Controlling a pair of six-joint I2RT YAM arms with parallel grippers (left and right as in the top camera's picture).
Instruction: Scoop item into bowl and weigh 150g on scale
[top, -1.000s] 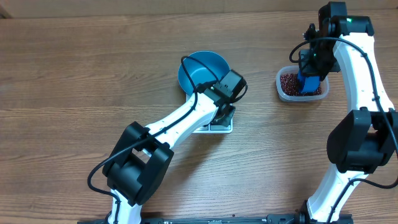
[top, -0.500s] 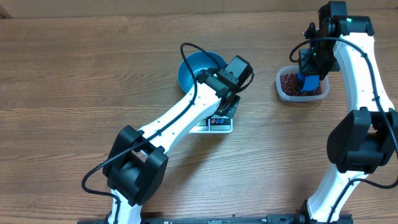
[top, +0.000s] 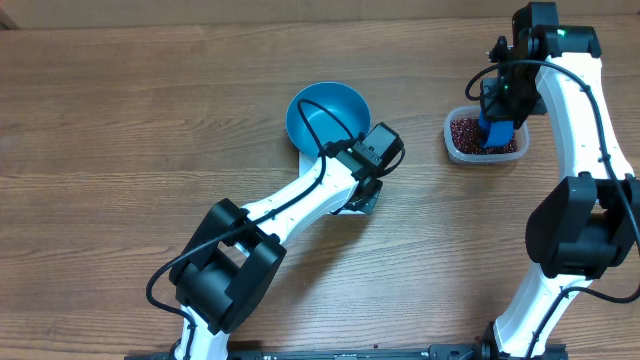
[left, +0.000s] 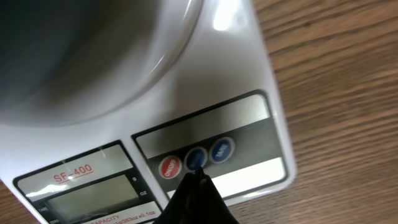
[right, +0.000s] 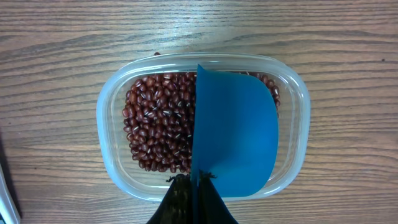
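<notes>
Blue bowl (top: 327, 115) sits on the white scale (left: 242, 81), mid-surface; clenched left fingers (left: 196, 196) point at its middle button (left: 196, 158). The right fingers (right: 186, 202) grip the scoop (right: 236, 143) over the beans (right: 155, 130), far right. A slip onto a neighbouring button could spoil the zeroing.

The left gripper (left: 194, 179) is pointed down with jaws closed; the right gripper (right: 193, 183) is clamped on a blue scoop (right: 236, 137).

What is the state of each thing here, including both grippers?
bowl: empty, on the scale
scale: bearing the bowl
tub: open, holding beans
scoop: gripped, over the beans
left gripper: shut, tip at the middle button
right gripper: shut on the scoop
</notes>
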